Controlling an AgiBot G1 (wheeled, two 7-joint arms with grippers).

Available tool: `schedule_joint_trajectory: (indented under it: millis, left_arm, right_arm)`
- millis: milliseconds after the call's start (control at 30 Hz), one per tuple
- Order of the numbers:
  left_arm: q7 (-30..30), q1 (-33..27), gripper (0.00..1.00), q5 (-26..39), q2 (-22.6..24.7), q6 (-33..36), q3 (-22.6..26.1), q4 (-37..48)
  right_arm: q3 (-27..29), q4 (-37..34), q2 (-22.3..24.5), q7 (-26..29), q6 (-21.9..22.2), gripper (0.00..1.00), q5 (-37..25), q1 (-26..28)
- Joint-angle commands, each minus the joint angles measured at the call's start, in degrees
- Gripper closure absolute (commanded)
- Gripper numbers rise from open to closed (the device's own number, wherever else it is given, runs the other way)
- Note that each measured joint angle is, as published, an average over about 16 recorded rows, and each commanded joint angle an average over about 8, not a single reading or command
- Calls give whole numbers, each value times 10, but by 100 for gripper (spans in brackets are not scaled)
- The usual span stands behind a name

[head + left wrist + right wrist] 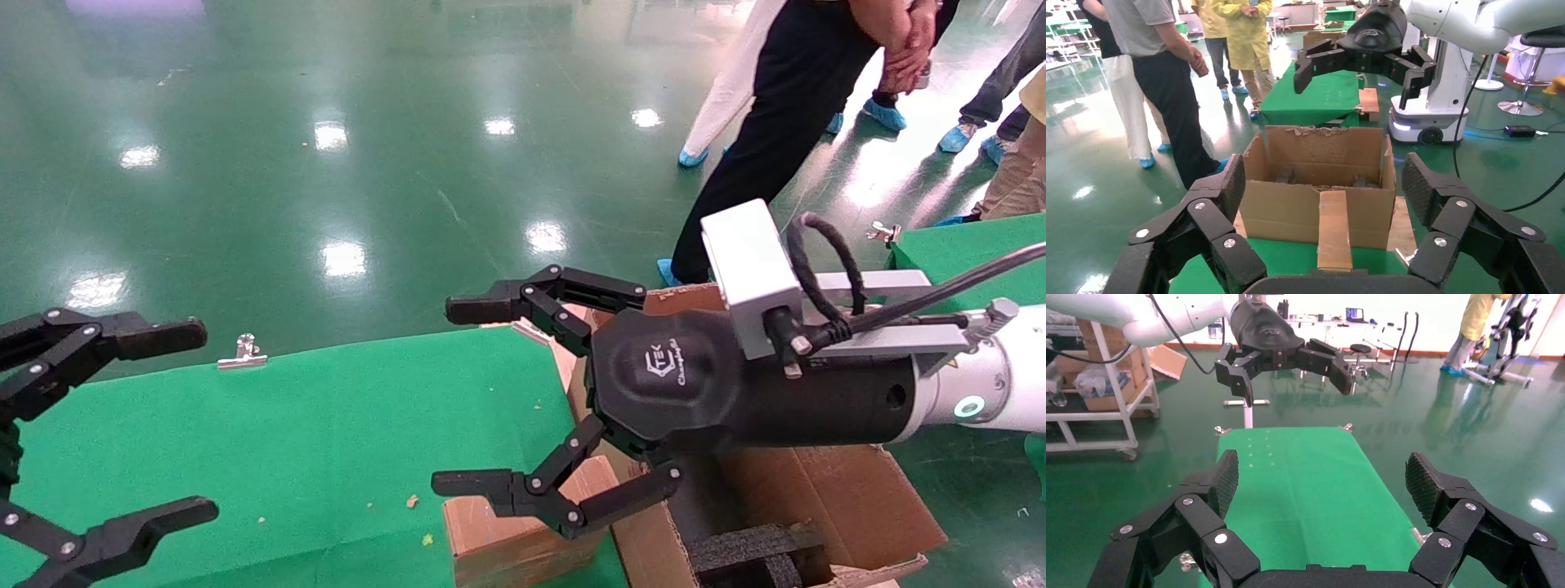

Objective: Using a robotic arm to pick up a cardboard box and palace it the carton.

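Head view: right claw [466, 400] on the white robotic arm [981, 392] hangs spread wide and empty above the near end of the green surface [327, 425], over the cardboard box [515, 539], likely lining up a grasp. The box lies on the surface, touching the carton [850, 498]; it is small, flat, brown, closed and worn. The carton stands open beside the surface, black foam [752, 551] inside. Left claw [122, 425] is spread too, idle, well apart.
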Motion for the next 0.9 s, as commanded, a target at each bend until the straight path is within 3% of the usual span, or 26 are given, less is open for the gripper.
schedule_joint_trajectory:
  millis: [33, 267, 533, 900]
  left_arm:
    - [0, 0, 100, 0, 0, 0, 0, 0]
    - [0, 0, 100, 0, 0, 0, 0, 0]
    - [0, 0, 100, 0, 0, 0, 0, 0]
    - [0, 0, 100, 0, 0, 0, 0, 0]
  right_arm:
    - [0, 2, 3, 0, -1, 0, -2, 0]
    - [-57, 12, 13, 33, -34, 0, -94, 71]
    - [-183, 6, -10, 53, -46, 0, -191, 186]
    - [-343, -57, -63, 24, -46, 0, -257, 292]
